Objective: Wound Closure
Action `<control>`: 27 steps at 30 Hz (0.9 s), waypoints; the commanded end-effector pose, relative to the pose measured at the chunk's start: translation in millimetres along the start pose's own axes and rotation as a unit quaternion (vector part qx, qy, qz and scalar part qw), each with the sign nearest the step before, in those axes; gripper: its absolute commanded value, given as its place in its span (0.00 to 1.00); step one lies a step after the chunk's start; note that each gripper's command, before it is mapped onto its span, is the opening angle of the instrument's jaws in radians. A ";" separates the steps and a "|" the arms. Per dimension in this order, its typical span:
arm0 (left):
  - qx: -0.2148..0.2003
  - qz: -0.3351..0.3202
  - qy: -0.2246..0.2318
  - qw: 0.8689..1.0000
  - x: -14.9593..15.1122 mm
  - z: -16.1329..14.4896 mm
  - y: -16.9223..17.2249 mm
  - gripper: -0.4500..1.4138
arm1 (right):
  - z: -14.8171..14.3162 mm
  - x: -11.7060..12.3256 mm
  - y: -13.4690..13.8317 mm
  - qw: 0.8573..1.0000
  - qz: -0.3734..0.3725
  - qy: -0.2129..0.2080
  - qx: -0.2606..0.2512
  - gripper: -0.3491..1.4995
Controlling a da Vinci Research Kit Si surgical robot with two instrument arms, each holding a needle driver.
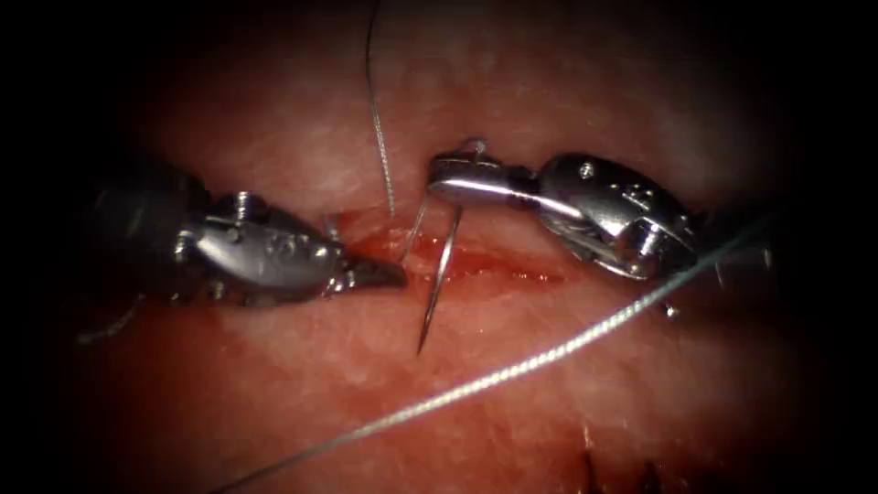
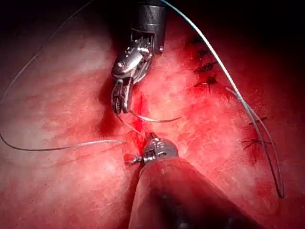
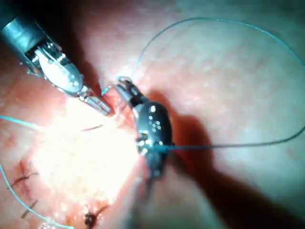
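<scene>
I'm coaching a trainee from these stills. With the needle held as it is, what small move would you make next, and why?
Probably lower the right hand so the needle tip meets the tissue at the cut's near edge. That hand is shut on the needle near its thread end, and the needle hangs free across the cut, not in the tissue. The left hand rests closed and empty at the cut's left end.

needle across cut, left gripper beside it

Two silver steel needle-driver tools, one thin curved steel needle, one pale twisted thread, one red horizontal cut.
</scene>
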 end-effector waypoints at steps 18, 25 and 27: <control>0.065 -0.024 -0.166 0.984 -0.7 2.5 -1.4 0.00 | 0.8 -0.9 -1.0 0.999 -0.051 -0.011 0.002 0.00; 0.045 -0.023 -0.219 0.974 -1.2 4.4 -1.1 0.00 | 0.9 -0.9 -1.1 0.998 -0.060 -0.011 0.003 0.00; 0.044 -0.023 -0.222 0.974 -1.4 5.0 -1.2 0.00 | 0.9 -0.9 -1.1 0.998 -0.066 -0.010 0.004 0.00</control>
